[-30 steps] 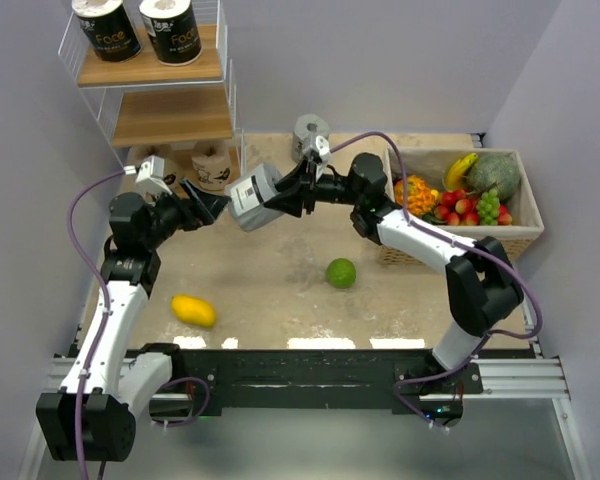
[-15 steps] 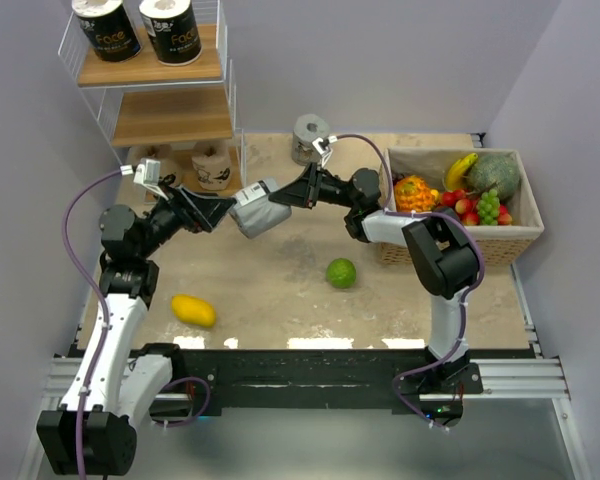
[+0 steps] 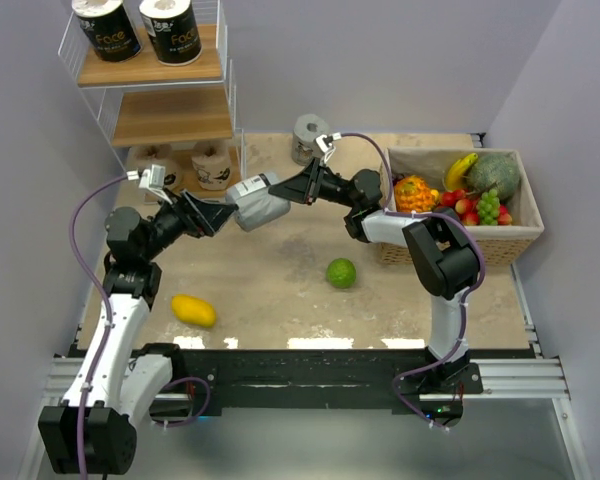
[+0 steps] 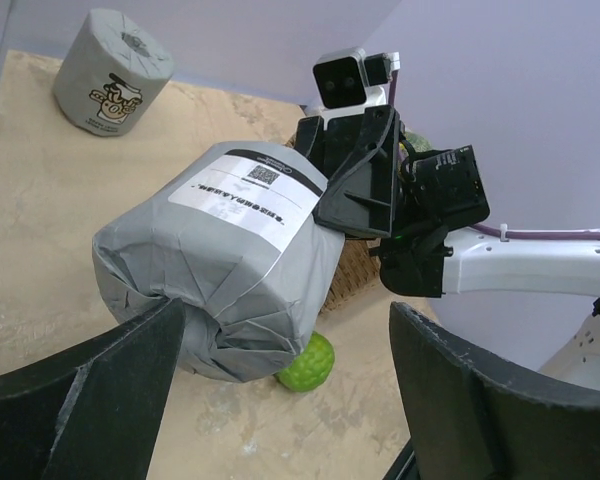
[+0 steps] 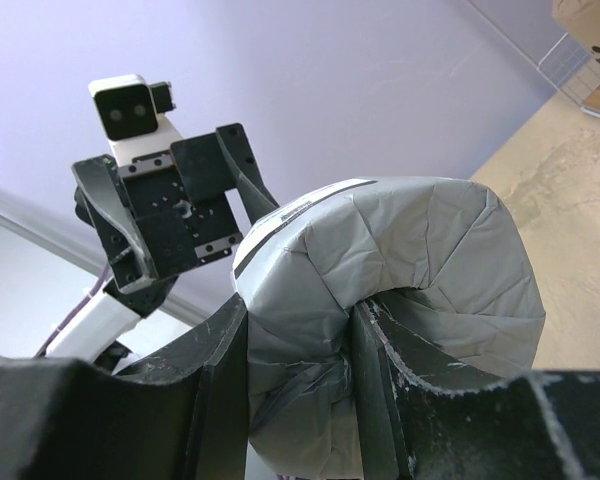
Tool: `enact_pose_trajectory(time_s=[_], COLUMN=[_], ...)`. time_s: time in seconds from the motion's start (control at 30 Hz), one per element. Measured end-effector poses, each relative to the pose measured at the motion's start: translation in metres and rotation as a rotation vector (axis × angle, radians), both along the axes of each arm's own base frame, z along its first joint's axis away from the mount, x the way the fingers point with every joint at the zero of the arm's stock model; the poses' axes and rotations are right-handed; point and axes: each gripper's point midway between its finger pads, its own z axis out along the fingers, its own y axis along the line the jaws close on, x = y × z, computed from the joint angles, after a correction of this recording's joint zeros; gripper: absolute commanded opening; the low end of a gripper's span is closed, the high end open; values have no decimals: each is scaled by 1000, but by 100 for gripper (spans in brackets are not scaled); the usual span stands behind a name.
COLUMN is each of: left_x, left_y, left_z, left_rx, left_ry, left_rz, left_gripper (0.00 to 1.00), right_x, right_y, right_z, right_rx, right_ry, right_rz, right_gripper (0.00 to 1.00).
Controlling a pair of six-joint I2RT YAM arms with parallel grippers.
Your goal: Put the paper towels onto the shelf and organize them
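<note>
the shelf [image 3: 170, 118] stands in the upper left of the top view, two black rolls [image 3: 170, 30] on its top board and the middle board bare. the left arm [image 3: 115, 320] reaches up from the lower left and is the nearer of the two to it; the right arm [image 3: 440, 260] comes across from the right of the frame. between them, left of centre and clear above the table [image 3: 280, 300], hangs the grey paper towel roll [image 3: 255, 205]. its long axis runs from lower left to upper right, along the line between the two hands, one folded end turned to each. the right gripper [image 3: 282, 190] is closed narrow on the far end, one finger seemingly in the core hollow and one along the outer wall. the left gripper [image 3: 218, 213] stands wide, its jaws to either side of the near end's wall in the left wrist view; i cannot tell if its fingers [image 4: 100, 390] touch the wrap. i judge this a handover: the left must close on the near end's wall, one finger in the core hollow, before the right lets go
</note>
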Motion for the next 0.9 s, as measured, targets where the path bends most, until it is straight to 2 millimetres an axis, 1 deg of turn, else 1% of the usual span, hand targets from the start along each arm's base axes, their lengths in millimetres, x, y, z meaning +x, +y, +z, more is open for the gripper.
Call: enact_pose_trajectory(time_s=[0.2,0.4,0.53,0.63,0.83,0.9], left_x=[7,6,14,19,23,22], left_y=[-4,-22,-28,-30,-30,-29], left_z=[-9,-18,-22,-23,-24,-29], left_rx=[-13,-24,-24,-19,-10,0], left_ry=[18,32,33,28,26,43], left_rz=[-18,-63,-51,-31,1,15], left_gripper=[88,86,84,82,83,84], right_x=[2,2,5,8,9,9], right_y=[0,0,-2,-3,-4,-3], right_z=[1,1,1,1,0,0], right_rx=[6,7,8,11,12,11], right_ry=[5,6,8,12,15,15], right_rz=[-11,-12,-22,-36,-45,-44], right_gripper=[35,35,36,35,35,35])
